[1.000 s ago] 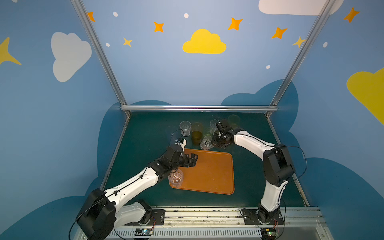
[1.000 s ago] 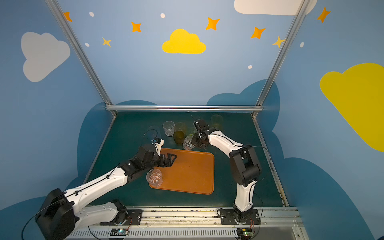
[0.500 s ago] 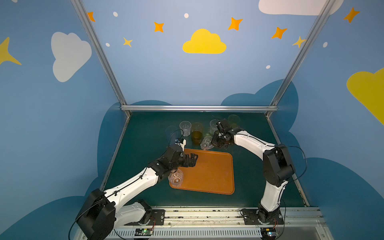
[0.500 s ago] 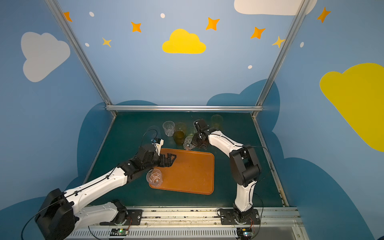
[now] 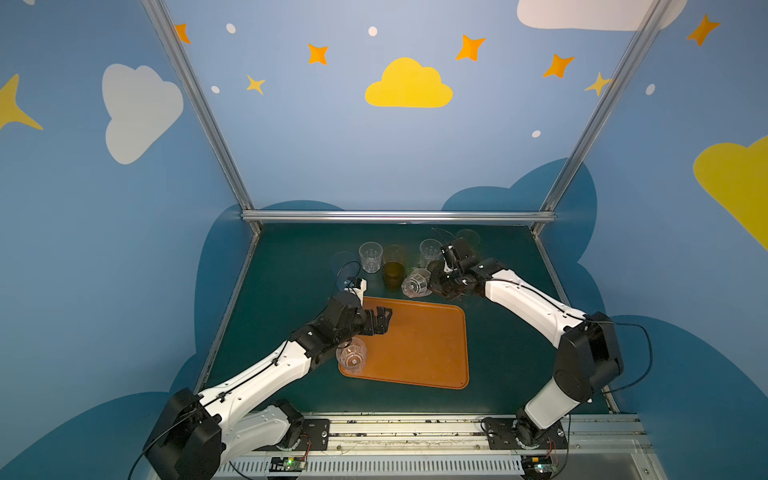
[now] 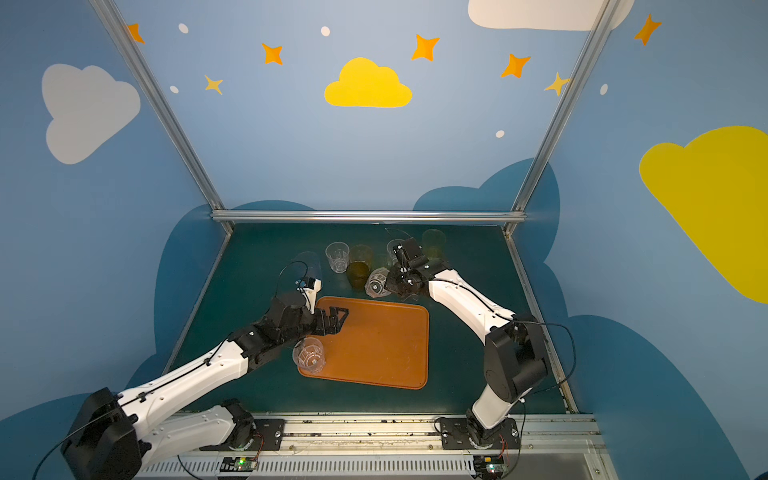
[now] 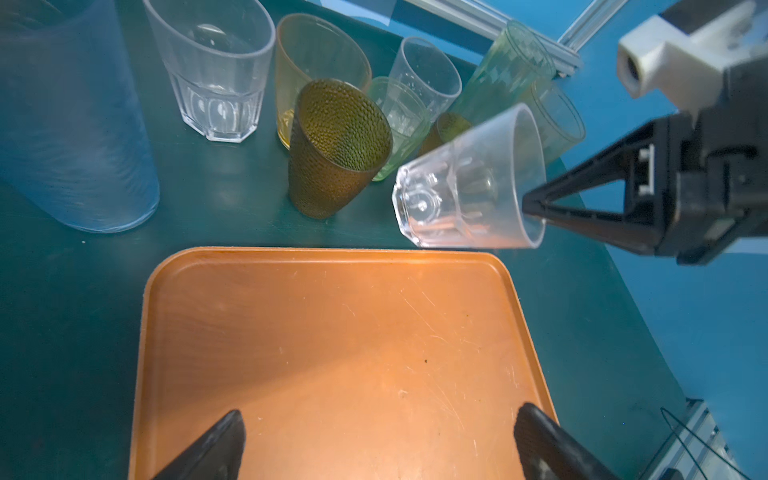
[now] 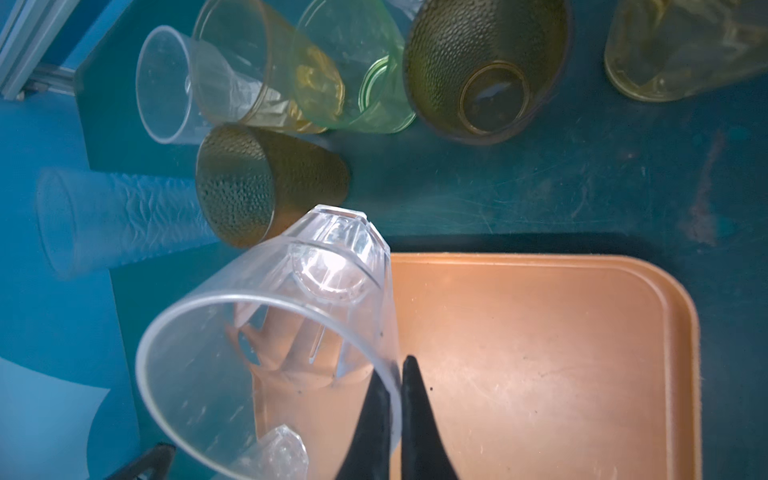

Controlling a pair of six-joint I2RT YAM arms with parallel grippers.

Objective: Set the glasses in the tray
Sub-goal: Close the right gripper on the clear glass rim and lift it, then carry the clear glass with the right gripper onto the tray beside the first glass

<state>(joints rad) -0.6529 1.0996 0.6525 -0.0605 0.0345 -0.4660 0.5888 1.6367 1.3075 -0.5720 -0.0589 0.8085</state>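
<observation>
The orange-brown tray (image 5: 419, 349) (image 6: 374, 349) lies in the middle of the green table. My right gripper (image 8: 398, 374) (image 5: 432, 283) is shut on the rim of a clear faceted glass (image 8: 270, 332) (image 5: 415, 284) (image 7: 465, 183). It holds that glass tilted just above the tray's far edge. My left gripper (image 7: 378, 415) (image 5: 380, 321) hangs open and empty over the tray's left part. Another clear faceted glass (image 5: 352, 356) (image 6: 309, 355) stands in the tray's near left corner, beside the left arm.
Behind the tray stands a cluster of glasses: a frosted bluish one (image 7: 70, 124), a clear faceted one (image 7: 216, 70), an amber one (image 7: 316, 58), a dark brown one (image 7: 336, 145), a green one (image 7: 399, 120) and tall yellowish ones (image 7: 507, 70). A metal rail (image 5: 395, 216) bounds the back.
</observation>
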